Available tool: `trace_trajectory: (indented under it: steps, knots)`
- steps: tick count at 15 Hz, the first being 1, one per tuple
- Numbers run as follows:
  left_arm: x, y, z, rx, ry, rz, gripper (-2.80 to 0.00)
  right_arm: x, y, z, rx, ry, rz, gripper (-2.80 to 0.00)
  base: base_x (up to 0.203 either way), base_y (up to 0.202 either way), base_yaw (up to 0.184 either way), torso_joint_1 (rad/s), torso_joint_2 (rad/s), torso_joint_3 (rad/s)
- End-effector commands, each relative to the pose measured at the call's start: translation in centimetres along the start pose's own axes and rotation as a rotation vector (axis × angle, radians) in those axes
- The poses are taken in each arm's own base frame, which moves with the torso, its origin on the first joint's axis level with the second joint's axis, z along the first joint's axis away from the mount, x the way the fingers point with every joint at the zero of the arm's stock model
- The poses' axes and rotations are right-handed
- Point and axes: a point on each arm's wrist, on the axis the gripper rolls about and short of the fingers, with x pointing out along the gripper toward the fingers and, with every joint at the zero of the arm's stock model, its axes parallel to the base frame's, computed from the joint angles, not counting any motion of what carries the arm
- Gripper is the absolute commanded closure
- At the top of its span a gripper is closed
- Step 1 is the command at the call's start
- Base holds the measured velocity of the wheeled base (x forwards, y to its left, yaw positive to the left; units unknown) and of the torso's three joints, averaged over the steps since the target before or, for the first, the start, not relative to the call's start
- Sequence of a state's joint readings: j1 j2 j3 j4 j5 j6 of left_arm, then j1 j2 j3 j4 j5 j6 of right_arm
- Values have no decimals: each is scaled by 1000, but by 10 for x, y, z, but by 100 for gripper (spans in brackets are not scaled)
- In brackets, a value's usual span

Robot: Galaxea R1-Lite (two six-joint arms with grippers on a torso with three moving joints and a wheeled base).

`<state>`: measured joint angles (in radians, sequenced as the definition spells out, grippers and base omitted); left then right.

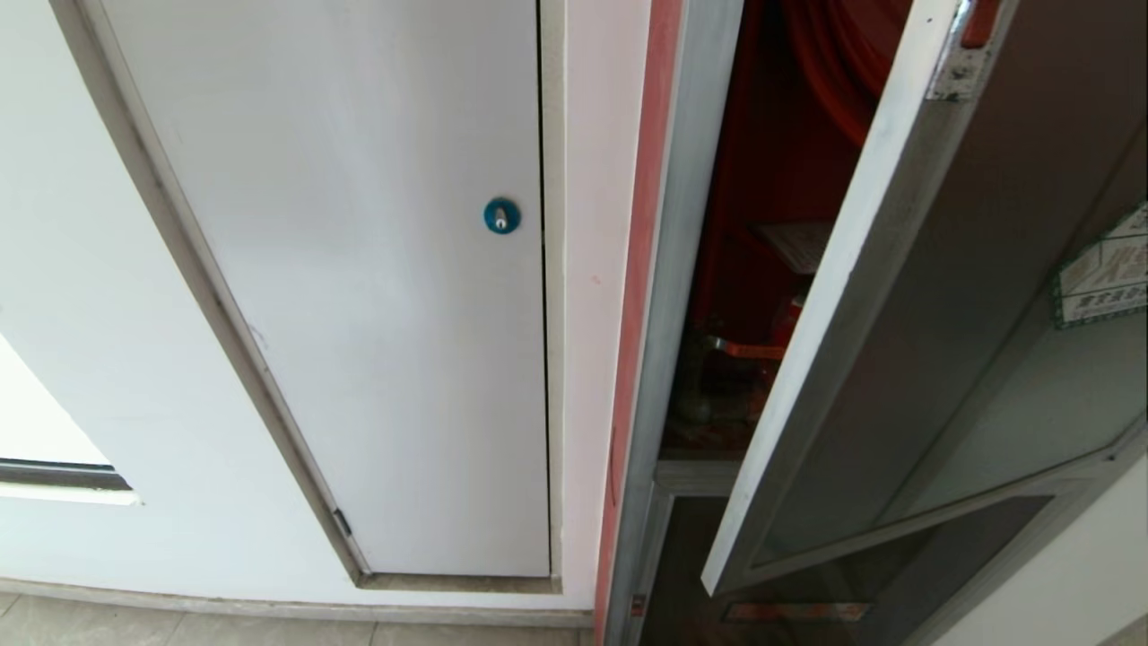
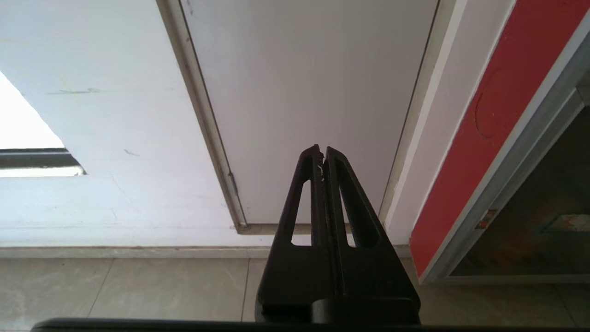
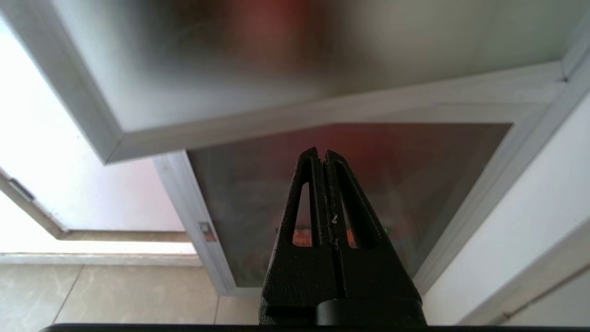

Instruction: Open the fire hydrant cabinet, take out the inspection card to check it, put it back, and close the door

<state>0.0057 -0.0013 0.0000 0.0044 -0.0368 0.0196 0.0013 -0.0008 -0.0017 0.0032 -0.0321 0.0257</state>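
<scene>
Right of the white panel door with its blue round lock (image 1: 501,216), the fire hydrant cabinet (image 1: 668,269) stands with its glass door (image 1: 942,296) swung partly out toward the robot, long axis upright, free edge leading. That door looks stiff, fairly heavy and breakable, so the aluminium edge frame is likely the safest hold; the inspection card can be made out inside. Neither gripper touches anything: left gripper (image 2: 321,152) and right gripper (image 3: 321,154) are closed and empty, well short of the cabinet.
</scene>
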Motion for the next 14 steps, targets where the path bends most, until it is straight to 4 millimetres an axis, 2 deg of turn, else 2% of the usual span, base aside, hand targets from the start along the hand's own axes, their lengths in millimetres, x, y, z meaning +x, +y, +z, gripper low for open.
trace_trajectory:
  steps: [1, 3, 14]
  knots:
    - [0, 0, 0, 0, 2, -1, 0, 0, 0, 0, -3, 4, 0, 0, 197, 0, -5, 2, 6, 2]
    - [0, 0, 0, 0, 3, 0, 0, 0, 0, 0, -3, 4, 2, 0, 138, 0, -2, 10, 4, 1]
    - [0, 0, 0, 0, 3, 0, 0, 0, 0, 0, 22, 2, 0, 0, 0, 0, 0, 0, 0, 0]
